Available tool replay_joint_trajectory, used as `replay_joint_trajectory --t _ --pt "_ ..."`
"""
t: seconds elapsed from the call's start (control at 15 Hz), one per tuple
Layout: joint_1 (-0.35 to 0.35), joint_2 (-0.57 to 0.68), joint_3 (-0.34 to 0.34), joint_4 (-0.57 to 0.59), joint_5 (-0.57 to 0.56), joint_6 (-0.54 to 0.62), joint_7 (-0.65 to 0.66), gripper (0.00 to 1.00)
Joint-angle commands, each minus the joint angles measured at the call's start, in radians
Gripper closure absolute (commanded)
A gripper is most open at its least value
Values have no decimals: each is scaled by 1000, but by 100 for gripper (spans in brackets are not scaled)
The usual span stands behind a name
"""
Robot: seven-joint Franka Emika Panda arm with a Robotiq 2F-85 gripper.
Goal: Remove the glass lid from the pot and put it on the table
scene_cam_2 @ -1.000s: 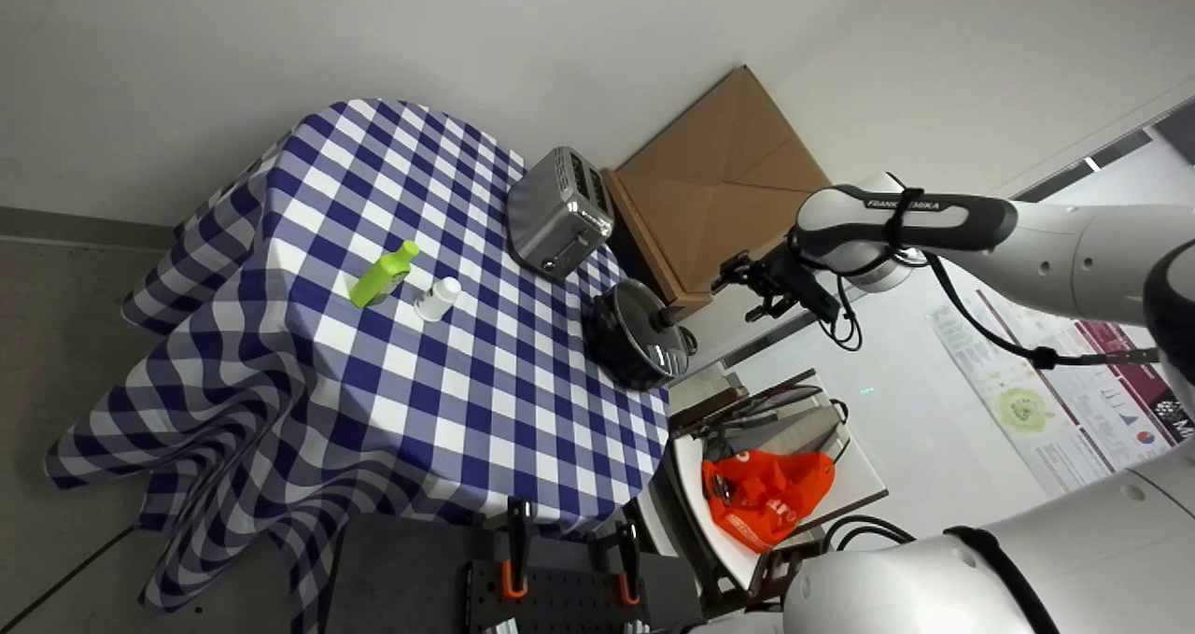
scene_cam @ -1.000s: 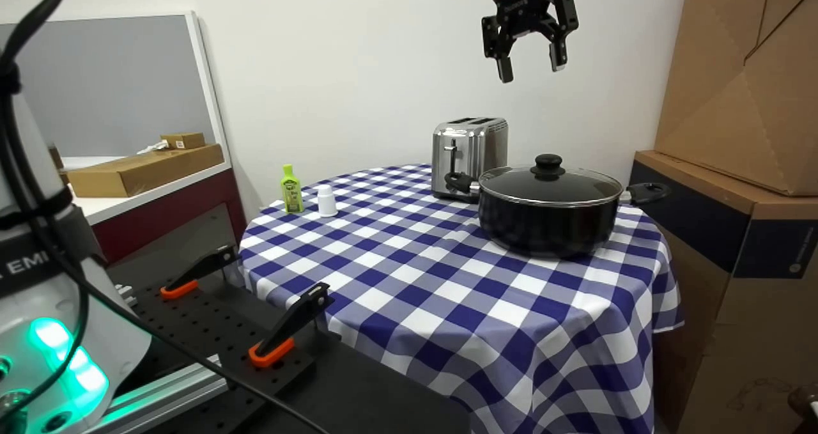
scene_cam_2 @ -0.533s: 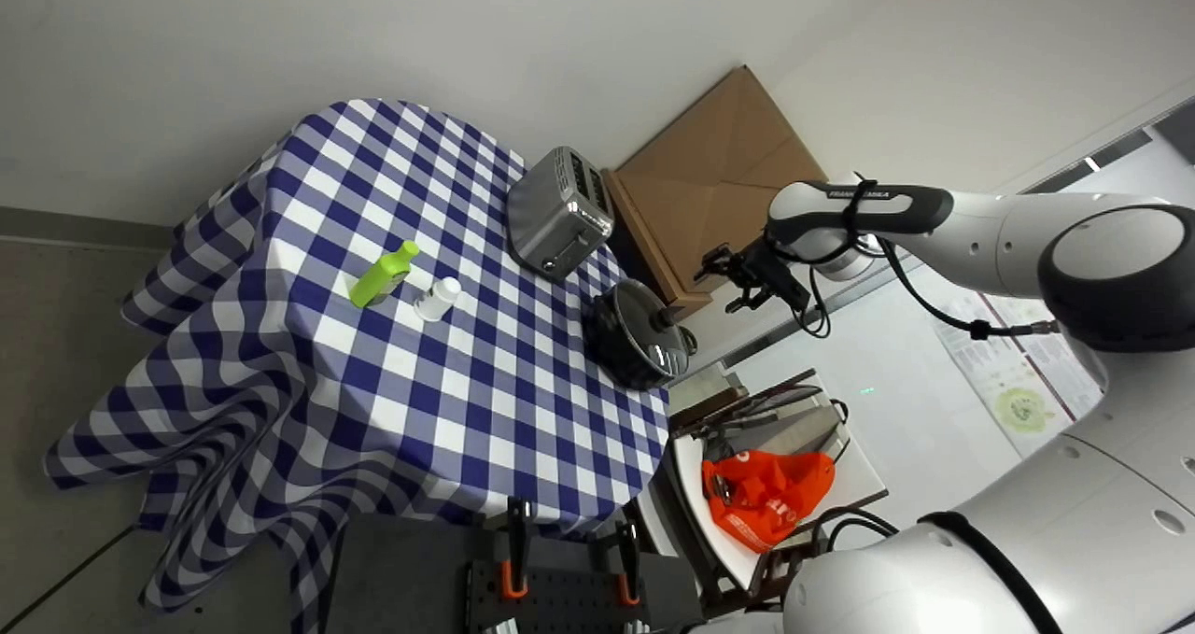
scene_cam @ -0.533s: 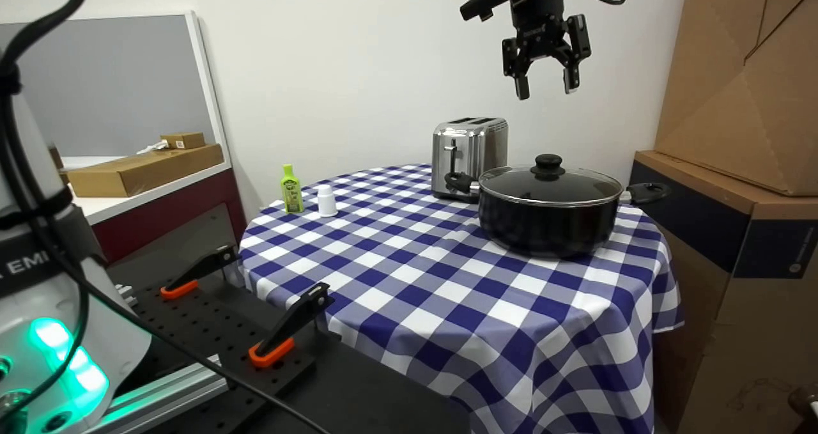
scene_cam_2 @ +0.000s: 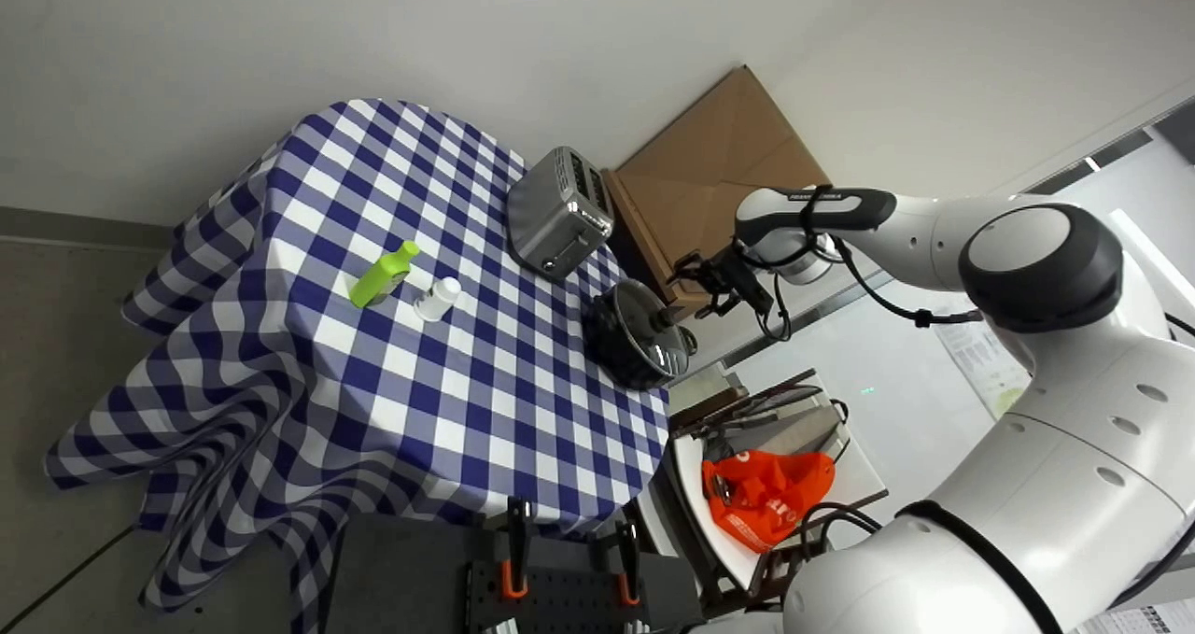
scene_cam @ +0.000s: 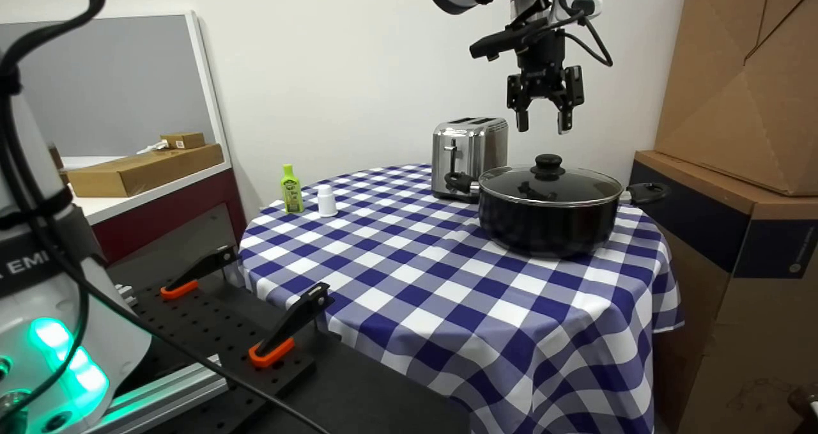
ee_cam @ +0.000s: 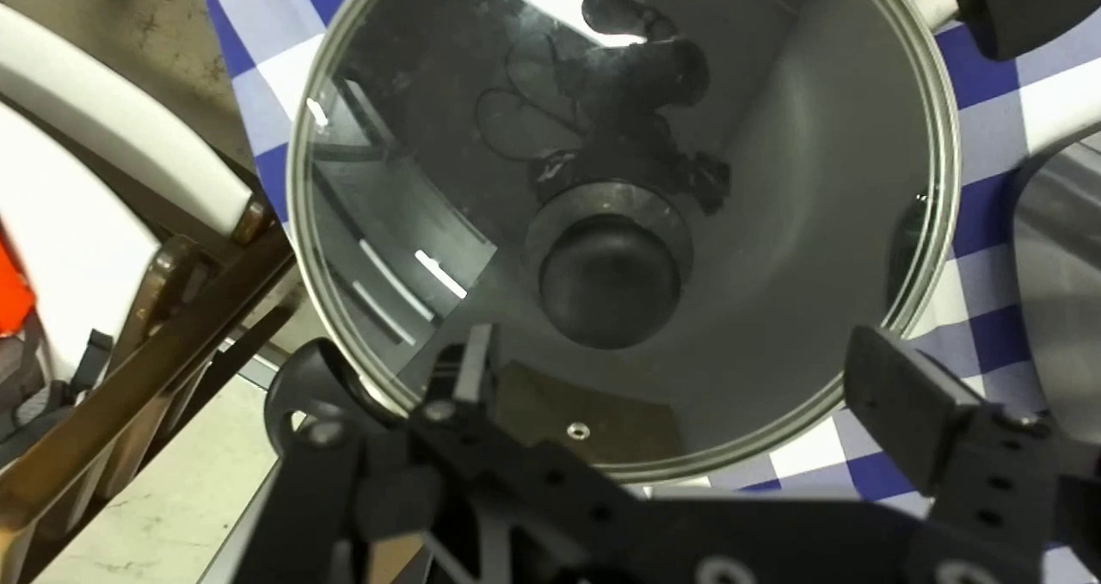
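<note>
The glass lid (scene_cam: 585, 188) lies on the black pot (scene_cam: 549, 232), its dark knob (scene_cam: 548, 165) upright in the middle. The pot stands near one edge of the checked table (scene_cam: 396, 268); pot (scene_cam_2: 609, 340) and table (scene_cam_2: 411, 382) also show in an exterior view. My gripper (scene_cam: 543, 129) is open and empty, pointing down above the knob, with a gap between. In the wrist view the lid (ee_cam: 774, 292) fills the middle. Its knob (ee_cam: 611, 283) appears just beyond the open gripper (ee_cam: 671, 343), nearer the left finger. The pot's body is mostly hidden under the lid there.
A silver toaster (scene_cam: 457, 159) stands close beside the pot. A green bottle (scene_cam: 292, 192) and a white bottle (scene_cam: 326, 202) stand across the table. Cardboard boxes (scene_cam: 709, 293) are beyond the pot. A black workbench with orange-tipped clamps (scene_cam: 291, 325) adjoins the table.
My open gripper has come down toward the knob, moving slightly right at first in an exterior view. The lid, pot and other objects have not moved.
</note>
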Motion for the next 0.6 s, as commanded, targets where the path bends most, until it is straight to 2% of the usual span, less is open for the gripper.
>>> replay_joint_trajectory --t 0.0,0.4,0.53 --pt "-5 64 -1 71 38 -34 3 0" --pt "-5 103 -8 87 36 -38 7 1" --pt "-7 111 -8 89 37 -40 7 18"
